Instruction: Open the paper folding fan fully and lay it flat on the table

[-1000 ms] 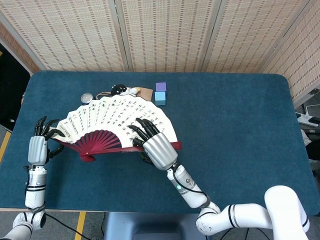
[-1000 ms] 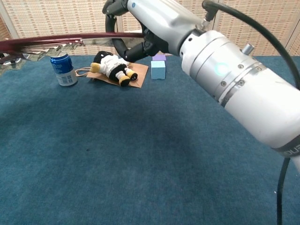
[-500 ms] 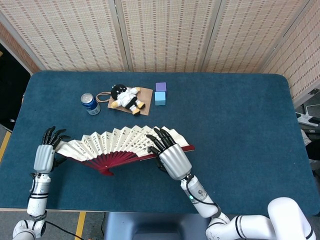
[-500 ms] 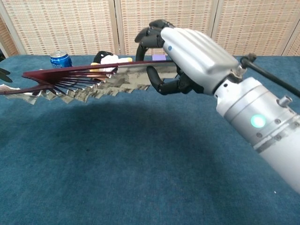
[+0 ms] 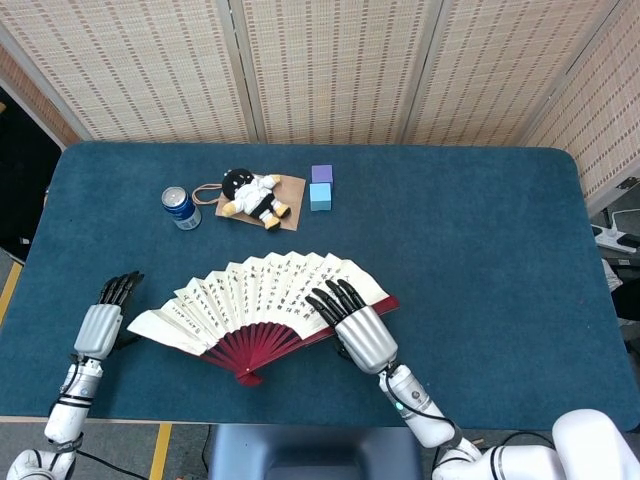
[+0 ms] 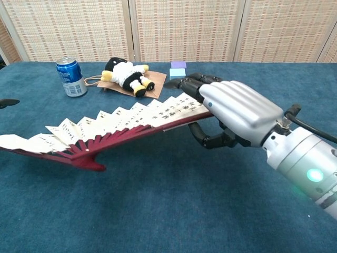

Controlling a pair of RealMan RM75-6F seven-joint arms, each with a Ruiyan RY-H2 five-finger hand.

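The paper fan point(image 5: 262, 300) is spread wide, white leaf with black writing over dark red ribs. My right hand point(image 5: 357, 327) grips its right guard stick, fingers on top and thumb underneath, as the chest view shows point(image 6: 231, 113). There the fan point(image 6: 116, 126) slopes: its pivot and left end lie low by the table, and the right end is raised in the hand. My left hand point(image 5: 103, 322) sits just left of the fan's left tip with its fingers stretched out, holding nothing. Only a dark fingertip of it point(image 6: 8, 103) shows in the chest view.
Along the far side of the blue table point(image 5: 480, 230) stand a blue can point(image 5: 181, 207) and a plush toy on a brown card point(image 5: 255, 195). A purple block point(image 5: 321, 174) and a light blue block point(image 5: 320, 196) are beside them. The near table edge runs just below the fan.
The fan has come down from mid-air toward the near edge and now lies lower and flatter. My right hand moved with it. My left hand has drawn back from the fan's left end.
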